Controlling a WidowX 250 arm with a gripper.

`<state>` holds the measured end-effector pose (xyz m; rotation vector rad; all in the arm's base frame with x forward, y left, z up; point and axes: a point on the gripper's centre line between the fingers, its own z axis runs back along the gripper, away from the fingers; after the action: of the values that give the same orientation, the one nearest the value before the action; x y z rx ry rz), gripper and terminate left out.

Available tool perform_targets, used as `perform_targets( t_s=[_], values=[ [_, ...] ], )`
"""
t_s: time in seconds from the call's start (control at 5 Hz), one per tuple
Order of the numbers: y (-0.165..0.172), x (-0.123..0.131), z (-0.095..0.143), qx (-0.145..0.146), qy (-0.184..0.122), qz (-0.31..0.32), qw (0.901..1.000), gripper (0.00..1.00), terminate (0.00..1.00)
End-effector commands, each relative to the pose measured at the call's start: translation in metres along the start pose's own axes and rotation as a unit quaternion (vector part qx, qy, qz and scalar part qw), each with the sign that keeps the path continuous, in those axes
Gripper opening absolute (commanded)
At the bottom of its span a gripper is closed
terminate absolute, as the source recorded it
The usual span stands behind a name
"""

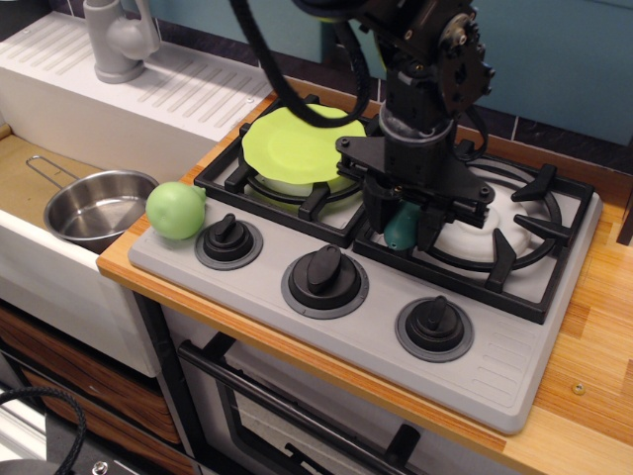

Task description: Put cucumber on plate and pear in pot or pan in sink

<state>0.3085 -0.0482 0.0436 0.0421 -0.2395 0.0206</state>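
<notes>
The pear (176, 209) is sitting on the stove's (346, 317) front-left corner, beside the pan (97, 206) lying in the sink (30, 188). Farther back, the gripper (403, 226) is pointing down over the right burner, its fingers closing tight on the cucumber (400, 227), which seems to be lying on its side. Behind, the plate (297, 143) is resting on the left burner.
</notes>
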Motion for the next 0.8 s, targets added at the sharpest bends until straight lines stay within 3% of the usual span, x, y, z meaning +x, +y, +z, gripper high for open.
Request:
perform_targets(
  t_s=[0.0, 0.2, 0.6],
  values=[
    [0.002, 0.018, 0.03, -0.006, -0.003, -0.009, 0.9999, 0.0, 0.0],
    [0.009, 0.018, 0.051, -0.003, 0.012, -0.021, 0.9997, 0.0, 0.0],
    [0.059, 0.016, 0.074, 0.036, -0.001, -0.074, 0.9966, 0.0, 0.0]
  ],
)
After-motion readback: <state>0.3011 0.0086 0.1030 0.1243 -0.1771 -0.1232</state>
